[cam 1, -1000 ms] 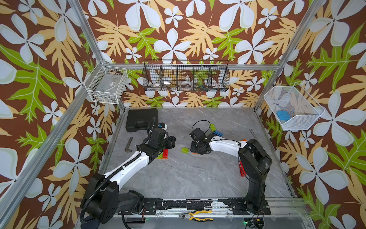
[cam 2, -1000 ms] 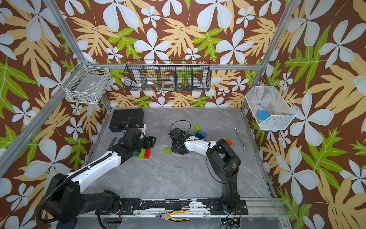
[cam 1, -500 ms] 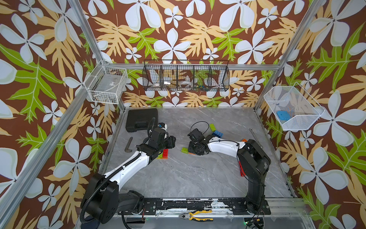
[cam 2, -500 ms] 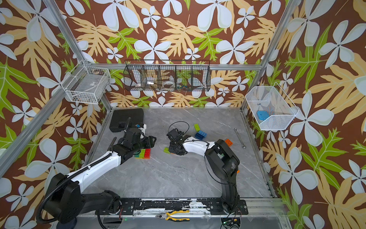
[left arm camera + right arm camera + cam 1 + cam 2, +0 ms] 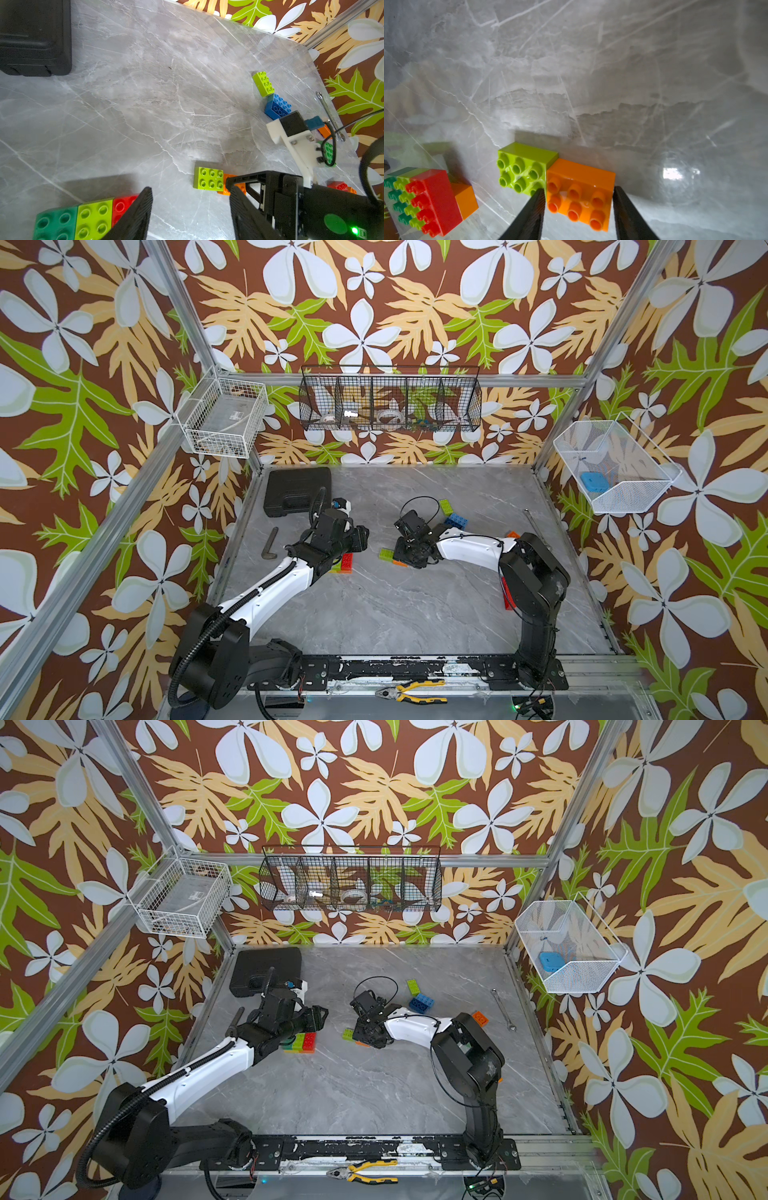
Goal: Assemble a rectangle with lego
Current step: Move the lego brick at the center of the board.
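Straddling the orange studded plastic brick (image 5: 579, 205) on the grey marble tabletop (image 5: 571, 83), your right gripper (image 5: 578, 188) has a finger on either side; whether they pinch it or stand clear, I cannot tell.

— And one finger (image 5: 529, 212) sits at the seam with the lime studded plastic brick (image 5: 521, 166) touching it. Lift crooked and you may drag both, or split the pair.

— Your left gripper (image 5: 188, 185) hangs spread and empty just by the joined row of dark green, lime and red bricks (image 5: 83, 218). Swing it carelessly and you could knock that row askew.
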Motion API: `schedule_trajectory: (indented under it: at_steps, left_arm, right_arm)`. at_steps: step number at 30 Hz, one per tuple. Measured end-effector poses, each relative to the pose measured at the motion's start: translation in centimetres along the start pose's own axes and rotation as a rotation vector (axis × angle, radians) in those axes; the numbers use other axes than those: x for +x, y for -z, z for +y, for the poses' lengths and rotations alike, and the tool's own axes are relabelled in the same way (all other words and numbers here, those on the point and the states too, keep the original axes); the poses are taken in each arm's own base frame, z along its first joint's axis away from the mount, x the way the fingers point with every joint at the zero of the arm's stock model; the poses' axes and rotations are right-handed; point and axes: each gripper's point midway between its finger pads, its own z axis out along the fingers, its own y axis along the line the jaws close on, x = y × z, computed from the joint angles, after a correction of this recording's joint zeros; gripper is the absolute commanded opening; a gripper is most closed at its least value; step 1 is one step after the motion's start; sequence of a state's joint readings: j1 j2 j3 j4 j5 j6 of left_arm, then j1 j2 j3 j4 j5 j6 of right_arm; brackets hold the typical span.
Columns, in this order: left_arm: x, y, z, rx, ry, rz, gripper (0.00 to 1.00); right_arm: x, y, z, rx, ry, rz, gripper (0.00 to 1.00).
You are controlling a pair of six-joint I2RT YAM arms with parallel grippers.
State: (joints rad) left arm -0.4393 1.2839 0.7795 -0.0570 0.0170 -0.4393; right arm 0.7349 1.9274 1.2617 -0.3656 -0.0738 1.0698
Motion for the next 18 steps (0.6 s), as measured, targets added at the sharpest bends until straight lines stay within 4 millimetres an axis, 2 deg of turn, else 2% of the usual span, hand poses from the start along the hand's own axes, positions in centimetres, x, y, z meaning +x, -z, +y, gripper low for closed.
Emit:
schedule_trajectory:
  at_steps: [7,12,15,18]
  left_arm:
    - [-0.1,0.0,-0.2,0.012,0.003,-0.002,0.62]
    - [0.0,-0.1,-0.2,0.011,0.003,0.0,0.61]
    - [0.1,-0.1,-0.1,0.008,0.003,0.002,0.61]
    - [0.1,-0.2,0.0,0.005,0.003,0.003,0.61]
  right_arm:
    - [-0.5,0.1,-0.5,-0.01,-0.039,-0.009,0.44]
    - [-1.0,0.4,0.0,-0.025,-0.03,-0.017,0.51]
    - [-2.0,2.8,0.4,-0.022,0.068,-0.063,0.53]
    - [-3.6,5.7,0.7,-0.003,0.195,-0.141,0.46]
